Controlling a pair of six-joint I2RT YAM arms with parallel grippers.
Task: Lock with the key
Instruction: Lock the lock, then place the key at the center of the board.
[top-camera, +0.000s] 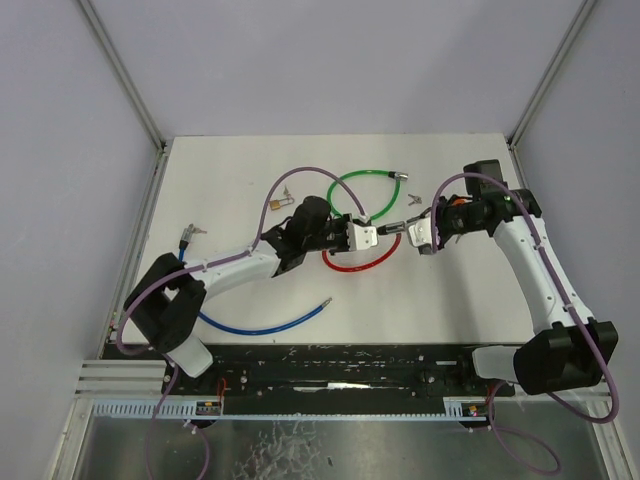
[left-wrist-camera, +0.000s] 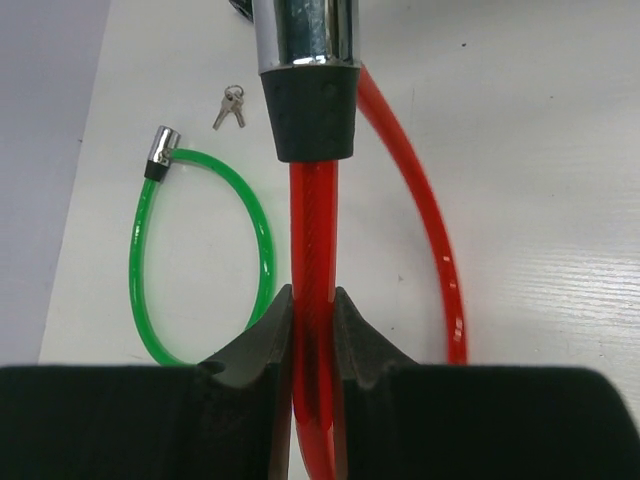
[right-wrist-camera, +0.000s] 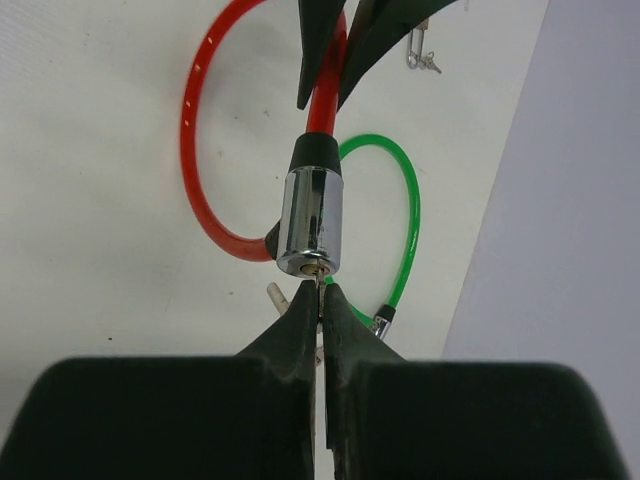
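Note:
A red cable lock (top-camera: 352, 264) lies mid-table, its chrome cylinder (right-wrist-camera: 311, 221) lifted between the arms. My left gripper (left-wrist-camera: 313, 310) is shut on the red cable (left-wrist-camera: 314, 230) just behind the black collar (left-wrist-camera: 313, 112). My right gripper (right-wrist-camera: 321, 292) is shut on a key (right-wrist-camera: 320, 284) whose tip sits in the keyhole on the cylinder's end face. In the top view the left gripper (top-camera: 362, 236) and right gripper (top-camera: 412, 232) face each other across the cylinder (top-camera: 391, 229).
A green cable lock (top-camera: 368, 192) lies behind the red one, its chrome end (left-wrist-camera: 161, 146) beside a loose key pair (left-wrist-camera: 231, 105). A blue cable (top-camera: 270, 322) lies front left. Another key set (top-camera: 283, 199) lies back left.

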